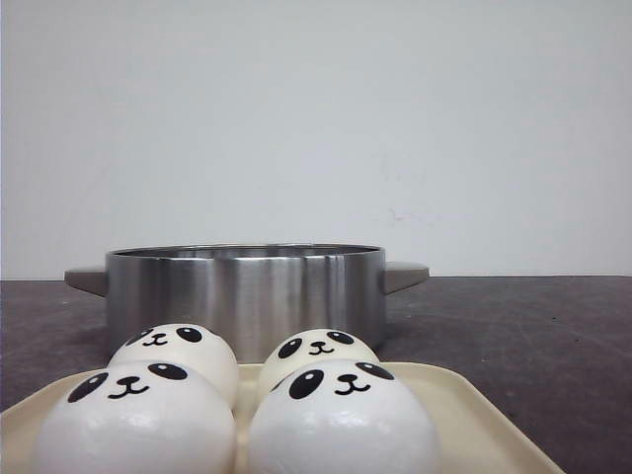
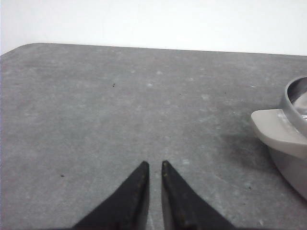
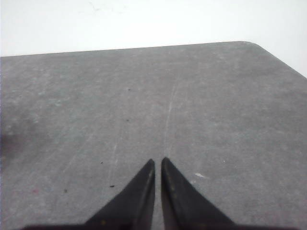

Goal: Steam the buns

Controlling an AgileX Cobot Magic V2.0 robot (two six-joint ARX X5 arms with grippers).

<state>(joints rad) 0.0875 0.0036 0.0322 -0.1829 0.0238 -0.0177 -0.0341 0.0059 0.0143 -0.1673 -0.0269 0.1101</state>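
Note:
Several white panda-faced buns sit on a cream tray (image 1: 474, 415) at the front: two near ones (image 1: 133, 420) (image 1: 341, 420) and two behind them (image 1: 178, 351) (image 1: 316, 351). Behind the tray stands a steel pot (image 1: 247, 291) with two side handles. In the left wrist view my left gripper (image 2: 154, 164) is shut with nothing in it, over bare table, and the pot's handle (image 2: 278, 132) lies off to its side. My right gripper (image 3: 158, 161) is also shut and empty above bare grey table. Neither gripper shows in the front view.
The dark grey tabletop (image 1: 523, 336) stretches around the pot, with a white wall behind. The table's rounded far corners show in both wrist views (image 2: 29, 48) (image 3: 249, 45).

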